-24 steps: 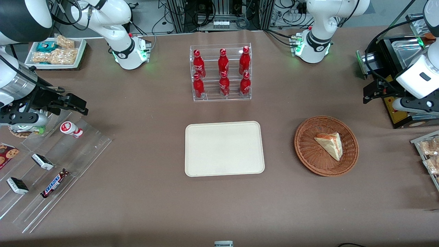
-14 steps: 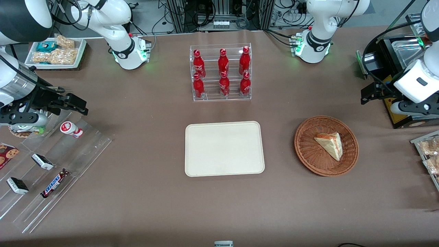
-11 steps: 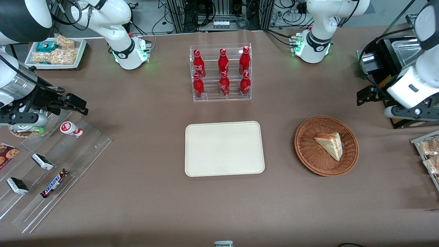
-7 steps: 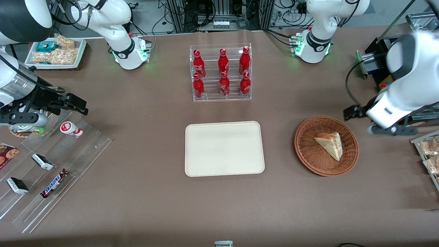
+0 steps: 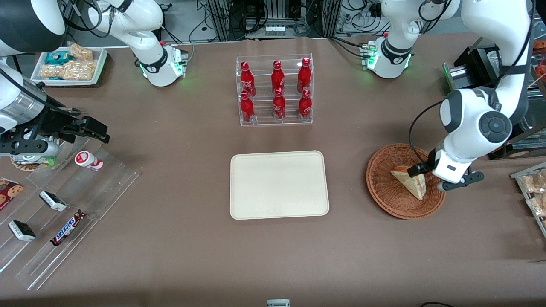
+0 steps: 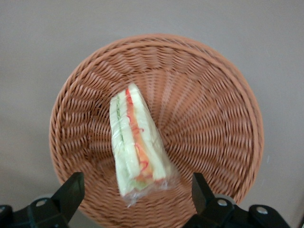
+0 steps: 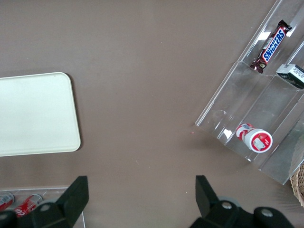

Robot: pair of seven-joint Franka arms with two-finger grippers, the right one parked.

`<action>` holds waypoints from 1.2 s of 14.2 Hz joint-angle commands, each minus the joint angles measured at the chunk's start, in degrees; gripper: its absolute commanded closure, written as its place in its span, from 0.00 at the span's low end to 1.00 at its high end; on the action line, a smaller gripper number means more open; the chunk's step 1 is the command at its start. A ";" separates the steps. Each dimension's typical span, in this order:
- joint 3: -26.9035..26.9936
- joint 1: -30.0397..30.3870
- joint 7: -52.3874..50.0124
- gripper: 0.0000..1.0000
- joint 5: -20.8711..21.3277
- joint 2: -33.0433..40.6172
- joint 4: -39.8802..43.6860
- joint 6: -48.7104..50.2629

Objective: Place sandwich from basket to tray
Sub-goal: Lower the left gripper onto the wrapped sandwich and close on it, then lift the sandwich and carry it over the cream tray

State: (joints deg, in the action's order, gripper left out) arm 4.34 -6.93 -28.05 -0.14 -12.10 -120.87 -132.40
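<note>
I hold the tool (image 6: pixel 135 202) above the basket (image 6: pixel 223 118) with its 2 fingers (image 6: pixel 71 192) spread wide, gripping nothing. The main risk I see is the clear wrap sliding between the pads, or a fingertip snagging the wicker weave if I descend too deep. The sandwich (image 6: pixel 137 147) lies in the basket, its filling edge facing up, between and below the fingers; the tray (image 5: pixel 279 184) sits well apart, toward the parked arm's end of the worktop (image 5: pixel 273 256).
</note>
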 commanded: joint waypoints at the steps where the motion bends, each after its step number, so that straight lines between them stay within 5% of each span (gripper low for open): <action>1: -0.21 -0.10 -17.50 0.00 0.31 -0.47 -1.38 -3.03; 3: -0.21 -0.01 -27.80 0.00 0.23 -0.65 -4.88 -8.36; 6: -0.21 -0.19 -29.95 0.00 0.31 -3.97 -7.63 -16.48; 7: -0.21 -0.19 -29.95 0.21 0.31 -4.77 -7.10 -16.57; 9: -0.30 -0.28 -29.78 0.86 0.31 -3.73 -6.92 -15.96; 10: -0.47 -0.45 -29.34 0.93 0.40 -3.11 -5.88 -14.04; 17: -0.65 -13.87 -28.90 0.97 -0.13 -9.68 19.85 10.74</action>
State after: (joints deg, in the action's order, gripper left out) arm 3.22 -16.12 -56.53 -0.12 -16.75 -109.76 -125.71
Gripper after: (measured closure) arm 0.744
